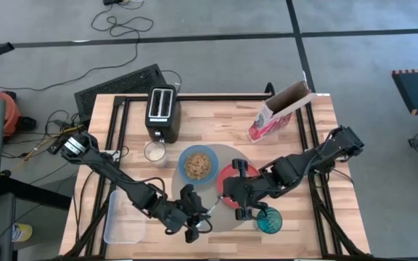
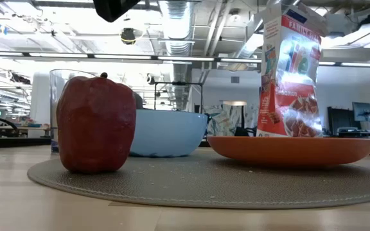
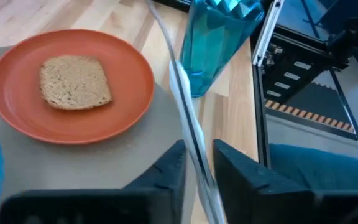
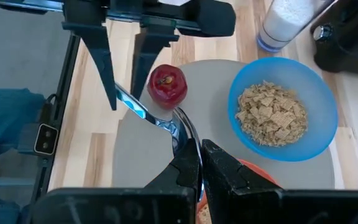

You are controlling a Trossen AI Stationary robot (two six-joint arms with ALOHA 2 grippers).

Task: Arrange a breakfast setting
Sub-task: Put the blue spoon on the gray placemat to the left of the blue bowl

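A round grey mat (image 1: 210, 149) carries a light-blue bowl (image 1: 198, 165) of cereal, a red-orange plate (image 3: 73, 87) with a toast slice (image 3: 74, 82), and a red apple (image 4: 168, 84). A teal glass (image 1: 271, 221) stands on the wood beside the mat's right near edge. A small metal spoon (image 4: 148, 112) is held in the air above the mat's near part. My left gripper (image 1: 198, 221) is shut on one end and my right gripper (image 1: 227, 197) on the other. The two grippers face each other. My left gripper has the spoon's handle (image 3: 199, 163) between its two fingers, with the spoon running out along them. The spoon is clear of the mat. My right gripper pinches the spoon's other end (image 4: 188, 134) between its nearly closed fingers, coming from the table's right side. The fingers hide the exact spot.
A black-and-silver toaster (image 1: 162, 112) stands at the far left, with a glass of white grains (image 1: 154, 152) in front of it. An open cereal box (image 1: 278, 112) leans at the far right. A clear plastic tub (image 1: 125, 217) lies near the left near edge.
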